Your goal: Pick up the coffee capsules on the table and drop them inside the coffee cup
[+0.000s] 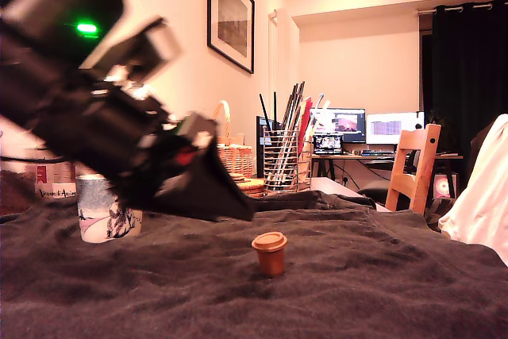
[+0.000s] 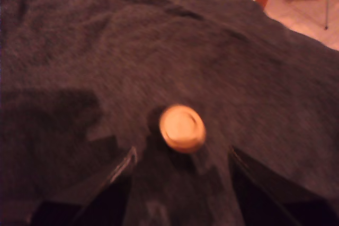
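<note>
The black gripper (image 2: 180,183) has its jaws part open and empty, poised above the small orange tapered plastic capsule (image 2: 182,127) — it stands lid-up on the wrinkled dark brown-grey cloth table (image 1: 381,283), untouched. The pale blue-white cylindrical mug (image 1: 107,210) sits well apart (contents hidden). No dark grey capsule shows; possibly already inside.

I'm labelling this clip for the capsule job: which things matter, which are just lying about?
Job: orange capsule, coffee cup, table, gripper.
Lying about: wire utensil holder, wicker basket, wooden chair, monitors, framed picture.
</note>
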`<state>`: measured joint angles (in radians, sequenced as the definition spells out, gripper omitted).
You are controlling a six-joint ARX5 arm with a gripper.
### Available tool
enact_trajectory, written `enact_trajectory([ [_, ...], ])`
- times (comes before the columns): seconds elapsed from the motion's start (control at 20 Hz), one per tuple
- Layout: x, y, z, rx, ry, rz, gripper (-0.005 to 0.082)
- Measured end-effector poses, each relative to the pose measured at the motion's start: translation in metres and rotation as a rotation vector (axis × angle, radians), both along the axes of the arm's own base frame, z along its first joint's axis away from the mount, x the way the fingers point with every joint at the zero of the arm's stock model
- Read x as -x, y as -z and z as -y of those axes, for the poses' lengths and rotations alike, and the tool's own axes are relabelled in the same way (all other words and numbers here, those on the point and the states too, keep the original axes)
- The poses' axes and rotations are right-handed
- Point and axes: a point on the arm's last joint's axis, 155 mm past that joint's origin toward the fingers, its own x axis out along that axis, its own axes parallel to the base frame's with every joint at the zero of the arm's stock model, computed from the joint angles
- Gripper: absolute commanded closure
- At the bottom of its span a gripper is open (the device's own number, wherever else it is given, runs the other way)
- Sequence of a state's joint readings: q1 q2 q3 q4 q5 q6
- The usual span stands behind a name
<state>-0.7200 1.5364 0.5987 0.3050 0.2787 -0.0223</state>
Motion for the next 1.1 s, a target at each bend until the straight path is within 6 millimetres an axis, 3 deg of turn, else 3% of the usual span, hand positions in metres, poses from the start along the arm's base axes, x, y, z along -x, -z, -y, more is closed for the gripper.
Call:
enact_trajectory([
  [0.55,-0.023,0.016,0.024,-0.054,0.01,-0.072,0.0271],
  [0.85,-0.01,0.016,0.035,-0.055,0.051,-0.074,0.0271],
  [1.1,-0.011,0.019,0.034,-0.069,0.041,-0.071,0.0271],
])
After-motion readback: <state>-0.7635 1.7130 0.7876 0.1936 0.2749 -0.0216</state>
